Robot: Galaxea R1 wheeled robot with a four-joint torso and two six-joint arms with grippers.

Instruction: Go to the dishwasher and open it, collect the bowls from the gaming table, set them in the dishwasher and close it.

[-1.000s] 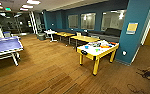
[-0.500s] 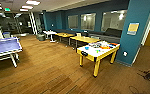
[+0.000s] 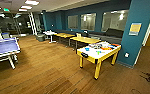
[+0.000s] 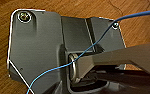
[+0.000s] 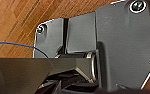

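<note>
1 gaming table (image 3: 99,56), bowls (image 3: 87,49) uncountable

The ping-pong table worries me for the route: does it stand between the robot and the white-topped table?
No, the ping-pong table stands off left, and open wood floor leads to the white-topped table.

White-topped yellow gaming table (image 3: 91,57), small bright bowls (image 3: 98,52) on top
</note>
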